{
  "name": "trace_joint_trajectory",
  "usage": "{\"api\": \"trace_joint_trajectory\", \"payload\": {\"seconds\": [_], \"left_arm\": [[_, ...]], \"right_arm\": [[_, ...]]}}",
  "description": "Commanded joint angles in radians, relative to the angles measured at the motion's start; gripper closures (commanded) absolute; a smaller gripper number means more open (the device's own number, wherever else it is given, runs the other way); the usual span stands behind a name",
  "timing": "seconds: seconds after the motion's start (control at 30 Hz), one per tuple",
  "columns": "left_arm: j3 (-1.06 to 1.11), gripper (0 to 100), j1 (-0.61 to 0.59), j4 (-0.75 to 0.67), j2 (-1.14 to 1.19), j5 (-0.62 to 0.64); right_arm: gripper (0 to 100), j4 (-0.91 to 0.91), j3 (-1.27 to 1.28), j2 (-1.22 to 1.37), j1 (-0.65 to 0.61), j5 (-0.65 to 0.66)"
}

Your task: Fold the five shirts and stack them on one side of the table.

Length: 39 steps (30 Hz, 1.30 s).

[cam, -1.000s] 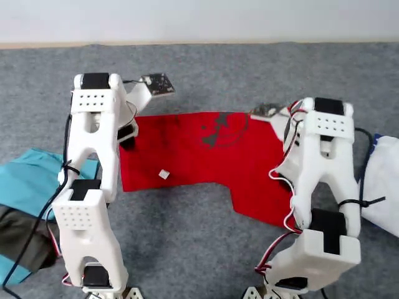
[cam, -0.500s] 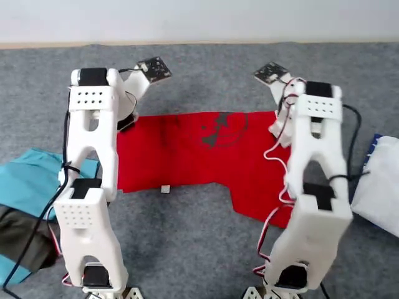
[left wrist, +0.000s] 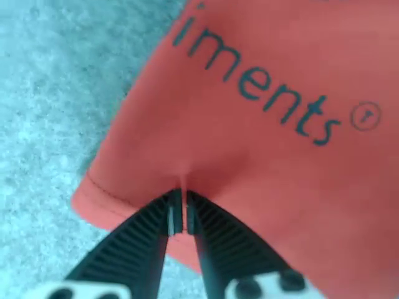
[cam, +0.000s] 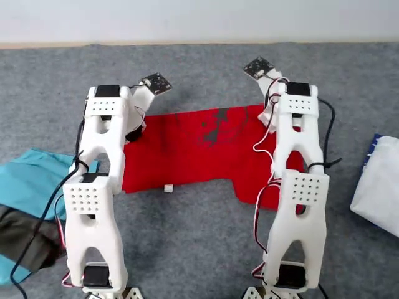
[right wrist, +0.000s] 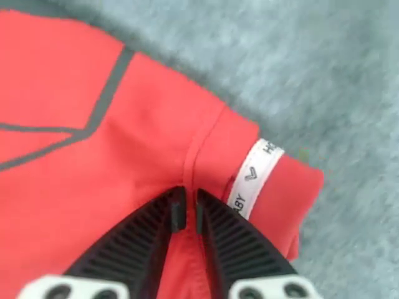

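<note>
A red shirt [cam: 187, 152] with a dark print lies spread on the grey table between my two arms. My left gripper [cam: 133, 129] is at the shirt's far left corner. In the left wrist view it [left wrist: 178, 215] is shut on a pinched fold of the red shirt [left wrist: 262, 143] close to the hem. My right gripper [cam: 270, 116] is at the far right edge. In the right wrist view it [right wrist: 185, 210] is shut on the red shirt [right wrist: 93, 156] along a seam, beside a white label [right wrist: 252, 176].
A teal shirt [cam: 28, 180] lies over a dark garment [cam: 19, 240] at the left edge. At the right edge sits a white shirt [cam: 379, 187]. A small white tag [cam: 167, 188] lies at the red shirt's near edge. Bare grey table [cam: 199, 249] lies between the arm bases.
The right arm swung left and reached to the shirt's far right edge. The left arm shifted slightly right. The shirt's far edge has shifted slightly farther away on the right and its right side drew inward.
</note>
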Motion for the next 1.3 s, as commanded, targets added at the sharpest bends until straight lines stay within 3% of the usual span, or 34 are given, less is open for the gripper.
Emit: {"api": "trace_joint_trajectory", "payload": {"seconds": [0.0, 0.4, 0.53, 0.7, 0.97, 1.27], "left_arm": [[-0.005, 98, -0.002, -0.014, -0.025, 0.009], [-0.002, 98, 0.012, -0.006, -0.221, 0.089], [-0.002, 98, 0.055, 0.025, -0.298, 0.144], [-0.002, 98, 0.141, 0.060, -0.359, 0.247], [-0.002, 98, 0.288, 0.055, -0.371, 0.502], [0.004, 98, 0.549, 0.040, -0.368, 0.531]], "right_arm": [[95.6, 0.054, -0.201, 0.033, -0.013, -0.011], [95.2, 0.479, -0.603, 0.053, -0.035, -0.011], [95.6, 0.496, -0.704, 0.042, -0.024, -0.017], [95.7, 0.498, -0.652, -0.096, -0.001, -0.029], [99.1, 0.498, -0.482, -0.487, 0.148, -0.272], [99.1, 0.495, 0.020, -1.032, 0.387, -0.370]]}}
